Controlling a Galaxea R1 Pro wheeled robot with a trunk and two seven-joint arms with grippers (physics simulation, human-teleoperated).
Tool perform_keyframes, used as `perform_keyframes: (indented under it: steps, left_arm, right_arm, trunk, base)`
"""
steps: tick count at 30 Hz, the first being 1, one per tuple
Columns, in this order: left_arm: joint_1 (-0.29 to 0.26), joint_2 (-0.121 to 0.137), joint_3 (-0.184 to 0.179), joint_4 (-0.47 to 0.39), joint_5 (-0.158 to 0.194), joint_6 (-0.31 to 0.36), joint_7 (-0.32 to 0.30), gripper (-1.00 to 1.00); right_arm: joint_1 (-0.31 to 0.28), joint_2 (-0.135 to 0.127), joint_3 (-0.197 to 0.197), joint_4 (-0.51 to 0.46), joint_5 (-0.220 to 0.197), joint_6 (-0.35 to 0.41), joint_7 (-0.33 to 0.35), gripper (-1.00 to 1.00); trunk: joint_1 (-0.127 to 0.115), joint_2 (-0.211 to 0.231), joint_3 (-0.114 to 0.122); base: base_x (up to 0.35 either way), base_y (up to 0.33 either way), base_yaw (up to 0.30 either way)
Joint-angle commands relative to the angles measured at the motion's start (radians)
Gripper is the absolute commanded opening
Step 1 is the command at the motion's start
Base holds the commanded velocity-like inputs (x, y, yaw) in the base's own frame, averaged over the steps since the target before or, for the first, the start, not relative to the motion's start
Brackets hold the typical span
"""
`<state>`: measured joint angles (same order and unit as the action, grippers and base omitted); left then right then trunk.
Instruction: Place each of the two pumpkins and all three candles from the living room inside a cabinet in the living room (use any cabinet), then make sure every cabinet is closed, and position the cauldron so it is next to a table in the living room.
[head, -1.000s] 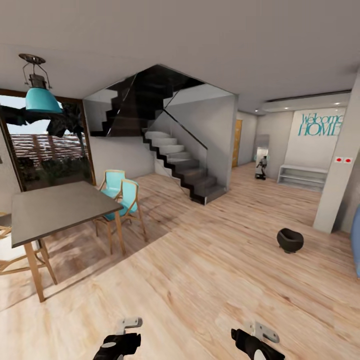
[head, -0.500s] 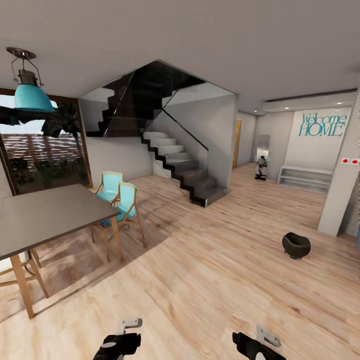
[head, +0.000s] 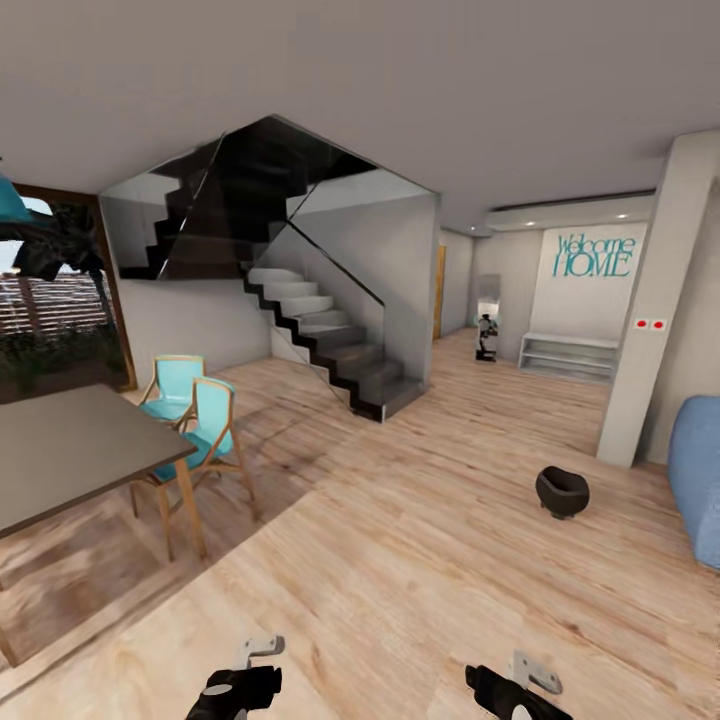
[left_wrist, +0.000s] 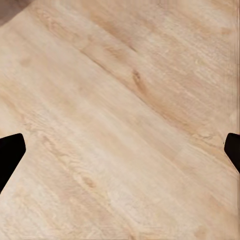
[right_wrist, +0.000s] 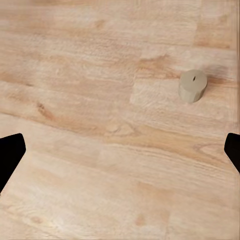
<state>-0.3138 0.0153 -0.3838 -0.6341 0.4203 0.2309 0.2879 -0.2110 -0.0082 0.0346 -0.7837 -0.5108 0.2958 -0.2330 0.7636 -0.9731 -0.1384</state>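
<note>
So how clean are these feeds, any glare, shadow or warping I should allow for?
Head view: wide-angle stretch bends the pillar and ceiling edges; cauldron sharp, with a soft shadow; dining table shades the floor beneath. Right wrist view: even light, candle slightly soft with a faint shadow. Left wrist view: flat, glare-free planks.

cauldron (head: 562, 491) on floor (head: 400, 560), sofa (head: 697, 490) right; staircase (head: 325, 340) behind
</note>
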Motion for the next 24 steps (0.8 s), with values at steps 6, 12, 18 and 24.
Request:
perform_keyframes:
  steps: [6, 12, 18, 24]
  left_arm:
    - [-0.001, 0.002, -0.007, -0.003, 0.009, 0.004, 0.01, 1.0]
    - [-0.001, 0.002, -0.008, -0.003, 0.009, 0.004, 0.011, 1.0]
    - [-0.001, 0.002, -0.008, -0.003, 0.008, 0.003, 0.012, 1.0]
    - [-0.001, 0.001, -0.008, -0.003, 0.008, 0.004, 0.013, 1.0]
  right_arm:
    - [-0.001, -0.001, 0.004, -0.002, -0.008, 0.003, -0.008, 1.0]
    - [-0.001, 0.0, 0.004, -0.002, -0.008, 0.003, -0.008, 1.0]
    - [-0.001, 0.001, 0.004, -0.002, -0.008, 0.003, -0.008, 1.0]
    - [-0.001, 0.001, 0.004, -0.002, -0.009, 0.003, -0.008, 1.0]
  trunk:
    - [0.001, -0.001, 0.005]
    - [0.001, -0.001, 0.009]
    - [0.001, -0.001, 0.01]
    - [0.001, -0.001, 0.015]
  base:
    - [0.315, 0.001, -0.226]
    - [0.317, 0.0, -0.148]
    - [0.322, 0.0, -0.027]
    - [0.327, 0.0, -0.131]
